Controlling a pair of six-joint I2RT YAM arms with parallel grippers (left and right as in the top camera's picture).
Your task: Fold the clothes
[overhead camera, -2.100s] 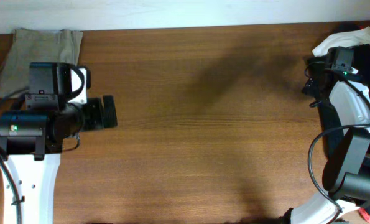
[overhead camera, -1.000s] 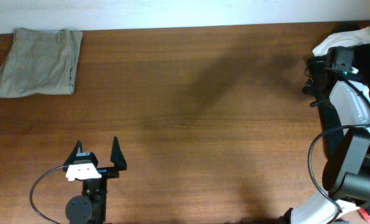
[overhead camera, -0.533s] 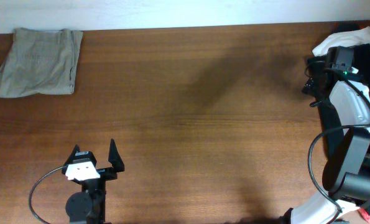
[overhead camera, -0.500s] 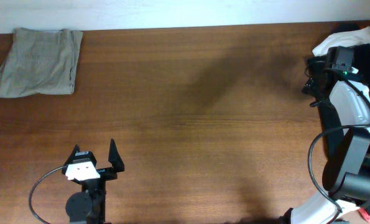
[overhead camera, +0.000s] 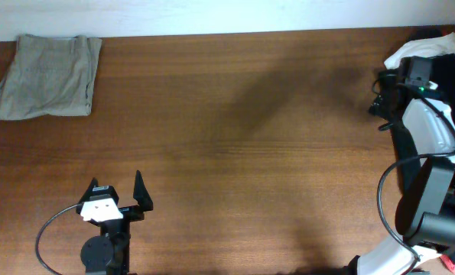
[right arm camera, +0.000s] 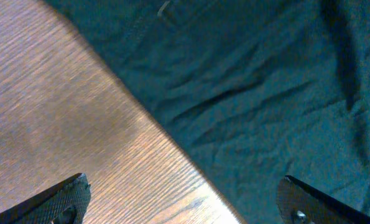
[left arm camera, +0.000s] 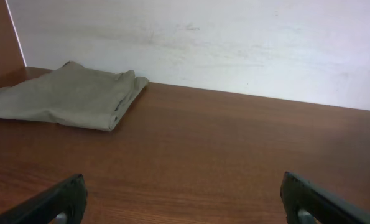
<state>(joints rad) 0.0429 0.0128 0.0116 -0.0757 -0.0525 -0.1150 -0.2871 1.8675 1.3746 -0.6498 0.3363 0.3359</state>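
Wooden table (overhead camera: 227,153): we note left gripper (overhead camera: 118,183) pulled back, wide open, empty; folded khaki shorts (overhead camera: 47,76) well ahead-left of it. Right gripper (right arm camera: 185,199) open, empty, over dark garment (right arm camera: 265,93), likely next.

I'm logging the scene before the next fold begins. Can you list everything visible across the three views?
khaki shorts: one, light khaki-beige, folded flat at the table's far left corner, by the wall
white garment: one, white, rumpled at the table's far right end
dark garment: one, near black, wrinkled, lying on the table's right end
table: one, brown wood, fills the overhead view
wall: one, white, along the table's far edge
left gripper: one, black, open, at the near left, nothing between its fingers
right gripper: one, black, open, over the dark garment's edge
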